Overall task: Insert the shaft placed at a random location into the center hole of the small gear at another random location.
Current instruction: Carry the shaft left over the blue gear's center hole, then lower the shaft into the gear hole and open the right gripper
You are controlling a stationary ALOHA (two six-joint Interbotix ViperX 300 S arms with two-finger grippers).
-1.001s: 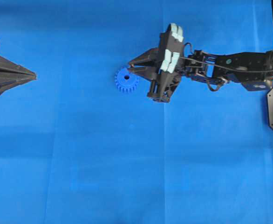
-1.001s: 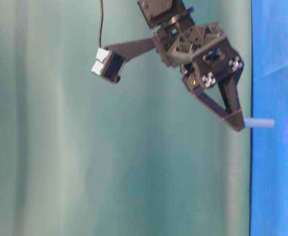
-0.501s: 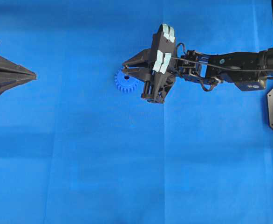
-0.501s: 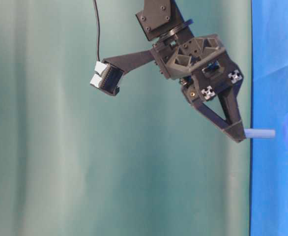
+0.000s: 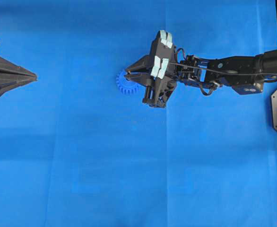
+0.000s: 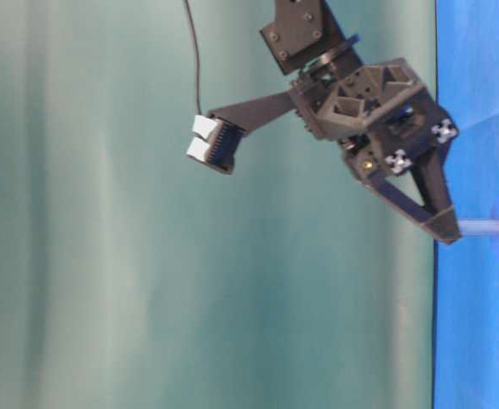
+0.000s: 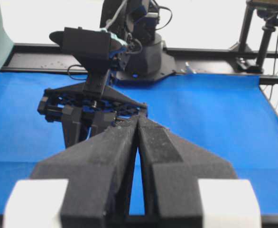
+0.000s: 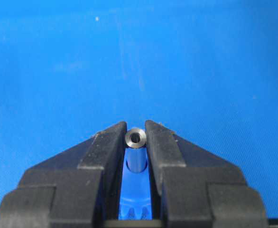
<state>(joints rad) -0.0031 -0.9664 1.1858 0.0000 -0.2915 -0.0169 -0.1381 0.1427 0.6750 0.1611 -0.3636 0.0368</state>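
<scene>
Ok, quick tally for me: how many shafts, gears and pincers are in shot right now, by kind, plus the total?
Shafts: 1, the shaft, clamped in the right pincer.
Gears: 1, the small gear, on the blue table cover.
Pincers: 2, the right one over the gear and the left pincer, shut at the left edge.
Total: 4
</scene>
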